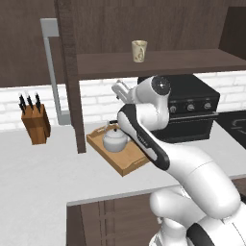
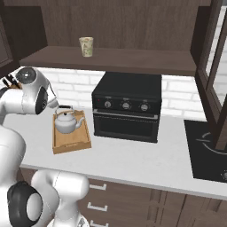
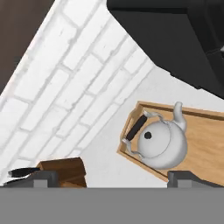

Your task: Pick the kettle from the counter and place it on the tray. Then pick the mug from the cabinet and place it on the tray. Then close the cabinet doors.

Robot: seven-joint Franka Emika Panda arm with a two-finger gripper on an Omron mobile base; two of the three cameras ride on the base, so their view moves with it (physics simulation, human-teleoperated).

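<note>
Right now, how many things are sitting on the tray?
1: the kettle sits on the tray, toward its end nearer the brick wall. The mug is on the cabinet shelf, not on the tray. The arm hides part of the tray in the left base view.

Silver-grey kettle (image 3: 162,146) with a dark handle, light wooden tray (image 1: 126,163), beige mug (image 1: 139,51) with a faint dark mark, dark brown cabinet (image 1: 158,62), black oven (image 2: 127,106), white brick-patterned wall (image 3: 74,87), brown knife block (image 1: 36,124)

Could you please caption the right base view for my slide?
Kettle sits on the wooden tray beside the black oven; mug waits on the cabinet shelf.
</note>
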